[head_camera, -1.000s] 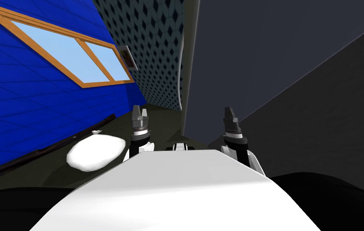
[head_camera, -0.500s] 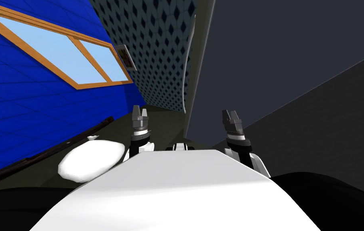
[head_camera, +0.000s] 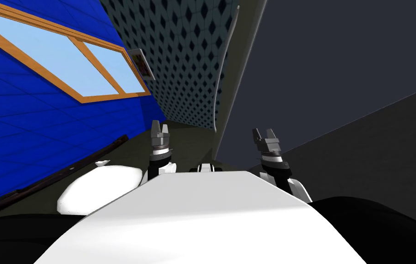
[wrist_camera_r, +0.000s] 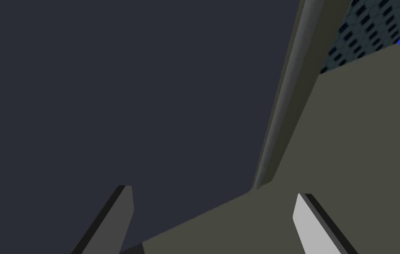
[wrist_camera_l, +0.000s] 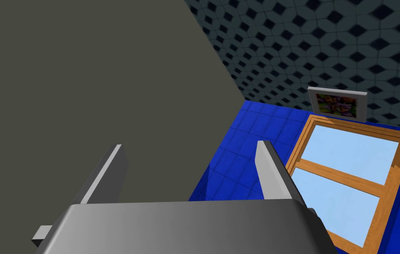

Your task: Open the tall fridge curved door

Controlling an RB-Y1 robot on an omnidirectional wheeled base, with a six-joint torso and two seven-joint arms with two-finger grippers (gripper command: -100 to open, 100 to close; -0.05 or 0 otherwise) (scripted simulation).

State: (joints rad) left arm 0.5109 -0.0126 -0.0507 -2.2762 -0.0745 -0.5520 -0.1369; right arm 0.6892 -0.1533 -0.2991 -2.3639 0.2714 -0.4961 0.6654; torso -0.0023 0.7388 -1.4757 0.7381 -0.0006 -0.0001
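Fridge door (wrist_camera_r: 128,88) edge near right end effector (wrist_camera_r: 212,191)

Two tools (head_camera: 160,126) (head_camera: 265,134), one fridge (head_camera: 340,55), one window (head_camera: 64,59), one picture (head_camera: 141,64), one white mound (head_camera: 97,188).

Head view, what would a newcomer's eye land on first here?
The bright blue wall on the left, with its orange-framed window, grabs the eye first. Next comes the big dark fridge door filling the right, a pale curved strip rising along its edge. A white lump lies on the floor beside the left end effector.
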